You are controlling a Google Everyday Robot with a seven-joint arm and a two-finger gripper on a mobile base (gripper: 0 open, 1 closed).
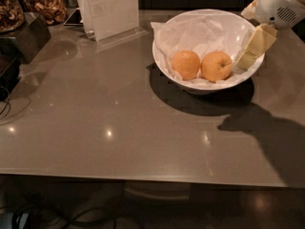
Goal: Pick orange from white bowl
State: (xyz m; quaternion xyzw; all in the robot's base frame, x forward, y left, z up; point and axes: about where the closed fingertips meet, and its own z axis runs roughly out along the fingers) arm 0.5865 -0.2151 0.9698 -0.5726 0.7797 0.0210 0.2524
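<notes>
The white bowl (164,61) stands at the back right of the grey table, lined with crumpled white paper. Two fruits lie side by side in it. The orange (216,66) is the right one, paler yellow-orange with a small dimple. A deeper-orange fruit (186,64) touches it on the left. My gripper (244,60) comes in from the upper right under a white wrist housing. Its cream-coloured end hangs over the bowl's right rim, just right of the orange and slightly above it. It holds nothing that I can see.
A clear sign holder with a white sheet (112,8) stands at the back, left of the bowl. A dark box (24,37), jars of dried food (45,6) and a phone (74,17) sit at the back left. Cables (5,104) hang at the left edge.
</notes>
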